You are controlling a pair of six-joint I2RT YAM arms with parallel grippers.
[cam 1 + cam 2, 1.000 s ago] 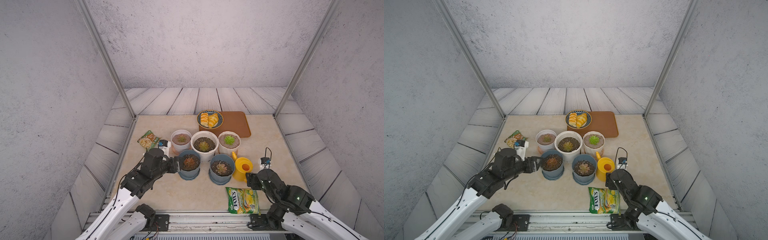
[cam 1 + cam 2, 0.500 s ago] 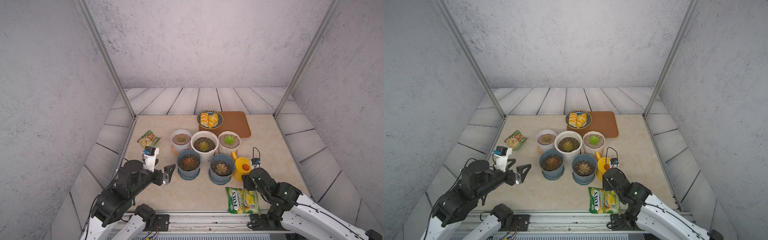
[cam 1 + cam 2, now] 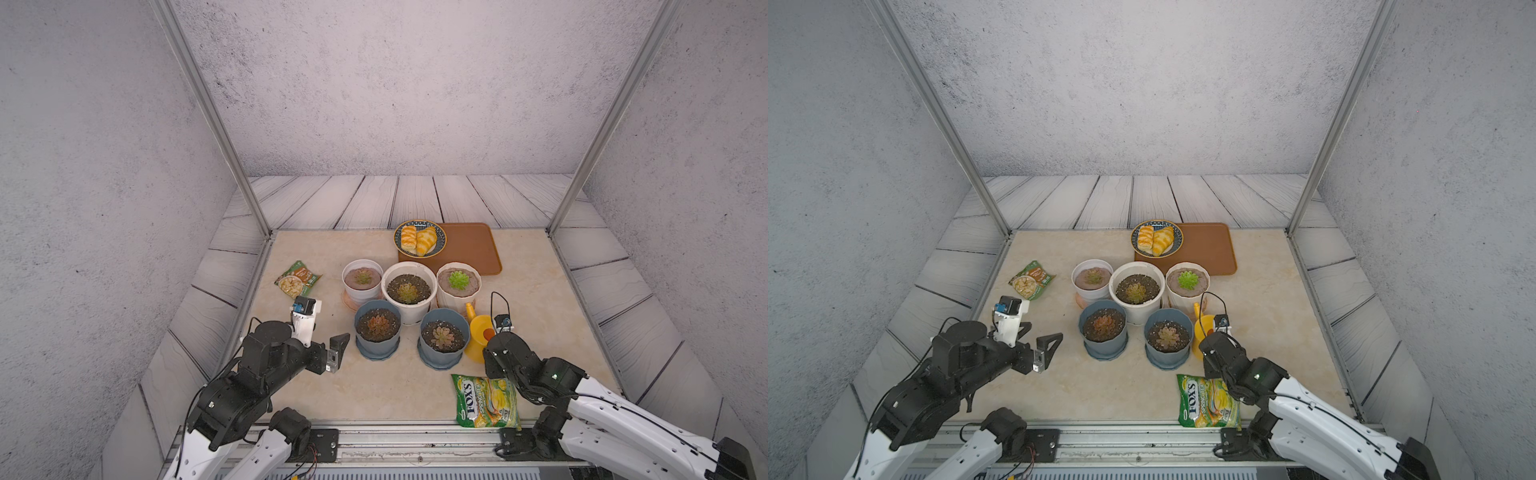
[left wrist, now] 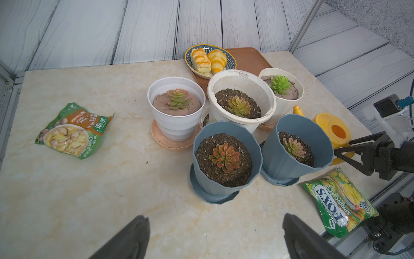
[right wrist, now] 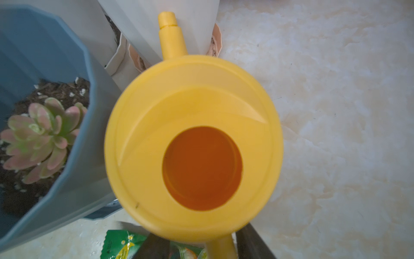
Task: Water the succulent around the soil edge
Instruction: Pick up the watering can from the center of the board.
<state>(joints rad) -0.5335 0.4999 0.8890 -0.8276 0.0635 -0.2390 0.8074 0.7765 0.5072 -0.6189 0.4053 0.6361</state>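
Several potted succulents stand in a cluster: three white pots behind, a left blue pot [image 3: 377,328] and a right blue pot [image 3: 442,337] in front. A yellow watering can [image 3: 478,337] [image 5: 192,143] stands upright, right of the right blue pot, spout toward the white pots. My right gripper [image 3: 492,340] [image 5: 202,249] is closing. Its fingers [image 5: 253,244] straddle the can's handle [image 5: 220,249], with a gap showing on one side. My left gripper [image 3: 336,351] [image 4: 215,235] hangs wide open and empty, left of the left blue pot.
A green FOX'S candy bag [image 3: 486,401] lies under my right arm by the front edge. A green snack packet [image 3: 297,279] lies at the left. A plate of bread [image 3: 419,239] rests on a brown tray [image 3: 473,249] behind the pots.
My left arm has drawn back from the left blue pot toward the front left, jaws open. My right gripper has moved up to the watering can, and its jaws have narrowed around the handle.
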